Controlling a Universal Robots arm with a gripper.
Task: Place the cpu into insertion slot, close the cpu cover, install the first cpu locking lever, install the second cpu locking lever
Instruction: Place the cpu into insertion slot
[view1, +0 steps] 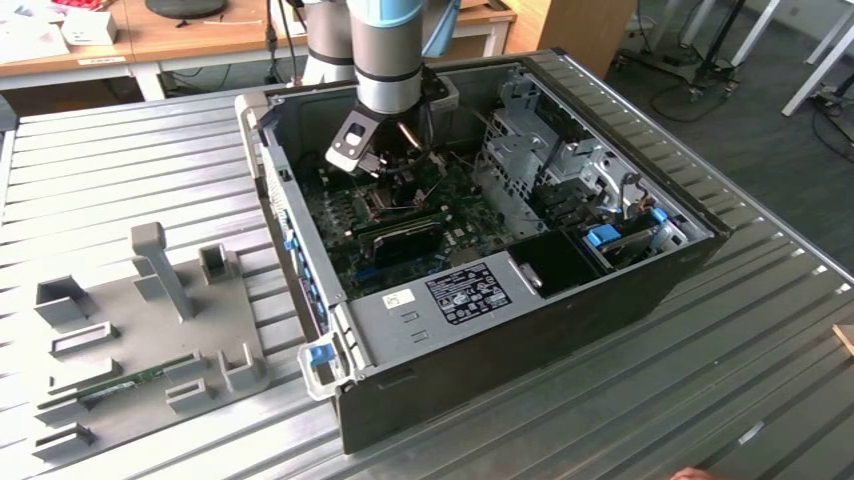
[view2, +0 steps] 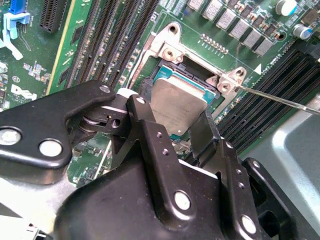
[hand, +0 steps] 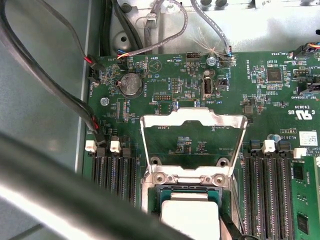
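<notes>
The cpu (view2: 181, 99), a small square chip with a grey metallic top, sits between my gripper's two black fingers (view2: 146, 95), right over the insertion slot (view2: 172, 55) on the green motherboard (hand: 165, 95). My gripper (view2: 175, 106) is shut on the cpu's opposite edges. In the first wrist view the cpu (hand: 190, 216) lies inside the slot's silvery rim (hand: 185, 177), and the cpu cover (hand: 195, 116) is swung back, open, over the board. A thin locking lever rod (view2: 280, 99) sticks out beside the slot. In the exterior view my gripper (view1: 378, 162) reaches down into the computer case (view1: 641, 270).
Long black memory slots (view2: 115, 40) flank the socket on both sides, with a green memory module (hand: 305, 200) in one. Grey cables (hand: 50, 65) run along the case wall. On the table at the exterior view's left lies a grey fixture plate (view1: 134, 340).
</notes>
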